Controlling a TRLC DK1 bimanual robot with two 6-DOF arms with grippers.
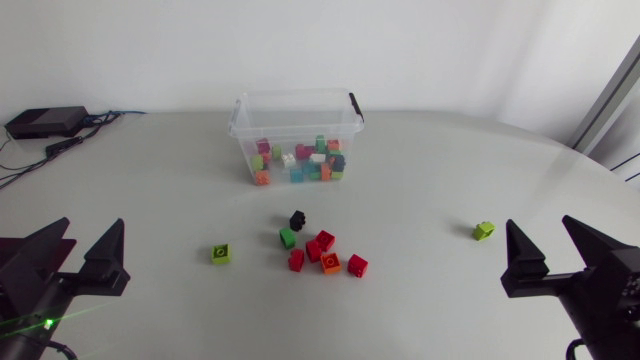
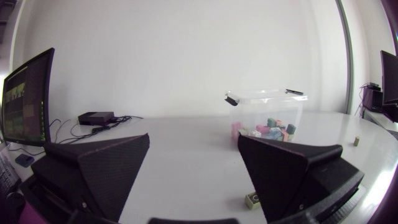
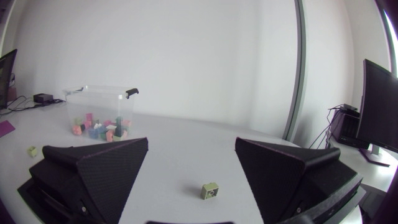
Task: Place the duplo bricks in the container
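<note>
The left gripper [image 1: 92, 224] and right gripper [image 1: 540, 224] were held apart and empty at the bench's [image 1: 420, 180] near edge (seemingly parked, nothing yet chosen), while loose duplo bricks [image 1: 325, 241] were left scattered before the partly filled container [image 1: 240, 125].

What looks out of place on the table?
Nothing damaged. Loose duplo bricks lie outside the clear container: a cluster in front of it, one lime-green brick toward the left gripper, another lime-green brick toward the right gripper.

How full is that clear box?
Partly full: coloured bricks cover the bottom of the box, well below its rim.
</note>
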